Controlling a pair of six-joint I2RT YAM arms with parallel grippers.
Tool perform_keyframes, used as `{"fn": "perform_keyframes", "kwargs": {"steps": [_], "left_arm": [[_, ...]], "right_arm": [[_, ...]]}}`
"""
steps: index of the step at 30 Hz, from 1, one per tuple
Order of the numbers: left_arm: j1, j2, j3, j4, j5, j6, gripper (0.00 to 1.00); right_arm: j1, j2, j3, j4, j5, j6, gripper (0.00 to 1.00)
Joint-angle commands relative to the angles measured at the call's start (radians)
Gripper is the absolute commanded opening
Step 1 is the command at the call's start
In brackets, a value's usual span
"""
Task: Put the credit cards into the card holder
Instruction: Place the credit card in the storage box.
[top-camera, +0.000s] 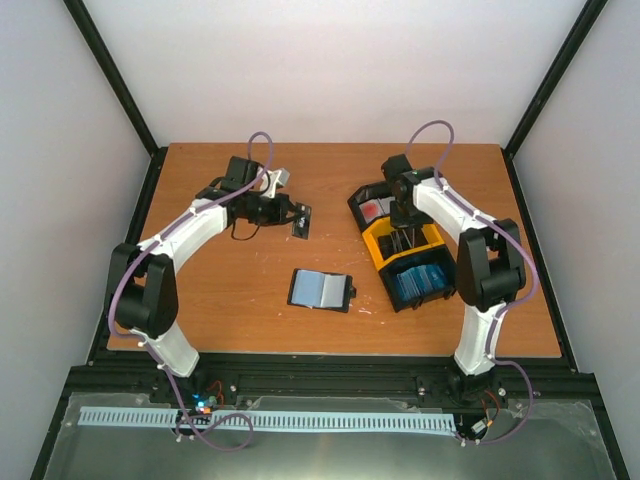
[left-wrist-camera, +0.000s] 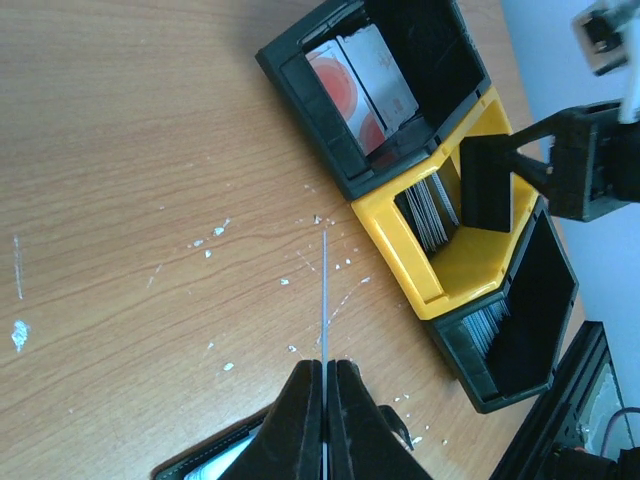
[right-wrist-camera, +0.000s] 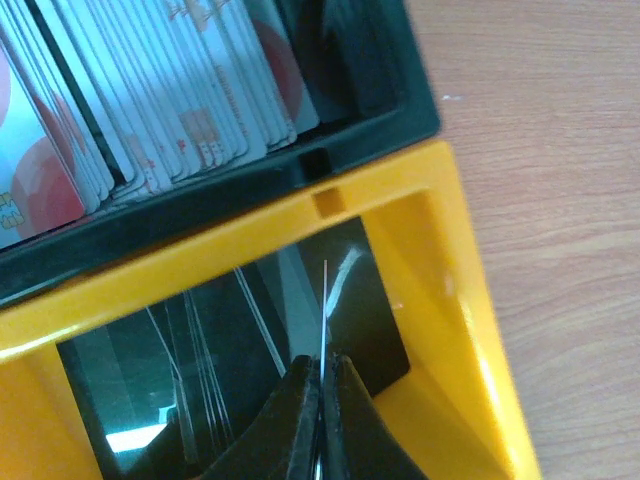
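Observation:
The card holder (top-camera: 322, 289) lies open mid-table, black, with a light blue card showing inside; its edge peeks into the left wrist view (left-wrist-camera: 200, 465). My left gripper (top-camera: 292, 216) hovers left of the trays, shut on a dark credit card (top-camera: 301, 222), which the left wrist view shows edge-on as a thin line (left-wrist-camera: 324, 290) between the jaws (left-wrist-camera: 324, 366). My right gripper (top-camera: 404, 228) reaches down into the yellow tray (right-wrist-camera: 460, 300). It is shut (right-wrist-camera: 323, 362) on a thin card (right-wrist-camera: 324, 305) standing edge-on among other dark cards.
A joined row of trays stands at the right: a black one with red-and-white cards (top-camera: 375, 208) (right-wrist-camera: 150, 110), the yellow one (top-camera: 400, 255) and a black one with light blue cards (top-camera: 420, 282). White specks (left-wrist-camera: 215, 235) dot the wooden table. Black frame rails border it.

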Motion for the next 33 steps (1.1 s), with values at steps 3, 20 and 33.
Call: {"fn": "perform_keyframes", "kwargs": {"steps": [3,20,33], "left_arm": [[0.008,-0.002,0.063,-0.048,-0.022,0.029,0.01],[0.008,0.047,0.137,-0.068,-0.007,0.041,0.01],[0.008,-0.014,0.124,0.004,0.087,0.026,0.01]], "right_arm": [[0.033,0.087,0.020,0.056,-0.008,-0.015,0.03],[0.072,0.134,0.063,0.069,-0.074,0.012,0.29],[0.073,-0.159,0.014,0.169,-0.339,0.027,0.52]]}}
